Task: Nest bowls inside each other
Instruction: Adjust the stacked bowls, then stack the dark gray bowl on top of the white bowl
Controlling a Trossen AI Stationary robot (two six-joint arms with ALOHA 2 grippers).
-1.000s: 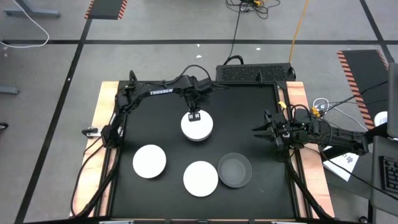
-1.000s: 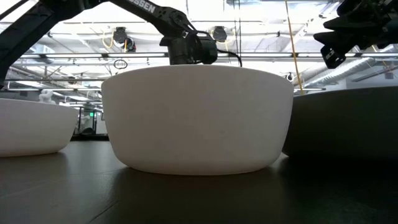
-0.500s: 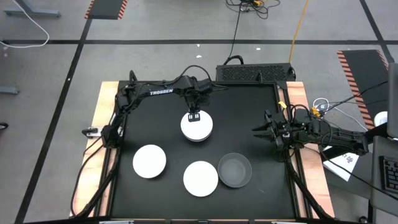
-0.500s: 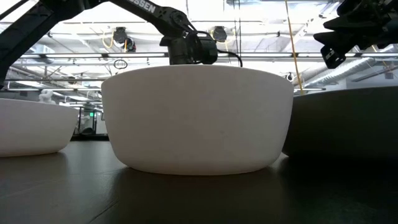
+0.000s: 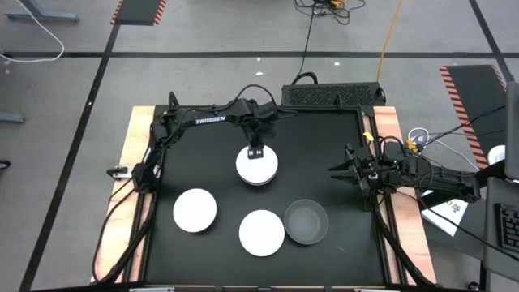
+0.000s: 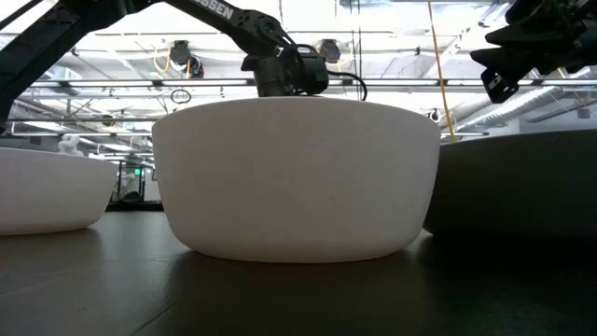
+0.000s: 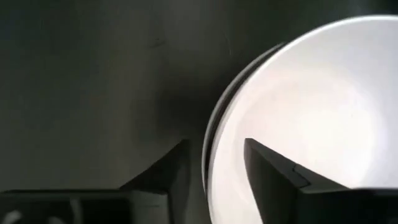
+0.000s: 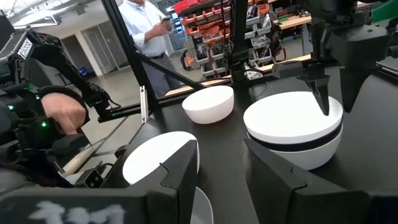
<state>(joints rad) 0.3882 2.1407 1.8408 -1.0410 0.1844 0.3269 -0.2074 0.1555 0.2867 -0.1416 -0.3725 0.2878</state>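
A stack of bowls [image 5: 257, 166] sits mid-table, a white bowl on top with a dark rim showing under it. The left gripper [image 5: 255, 151] hangs over the stack's far rim with its fingers apart, one inside the white bowl and one outside, neither visibly pressing. Near the front edge lie three single bowls: a white one at left [image 5: 195, 210], a white one in the middle [image 5: 262, 232], and a grey bowl [image 5: 306, 221] touching it on the right. The right gripper [image 5: 340, 169] waits at the table's right edge, fingers parted and empty. Behind the table's far edge stands a black box [image 5: 331, 95] with cables. The low view is almost filled by the middle white bowl, which hides the stack. Only the right wrist view shows the stack's layers from the side, and a person [image 8: 143, 25] standing in the room beyond.
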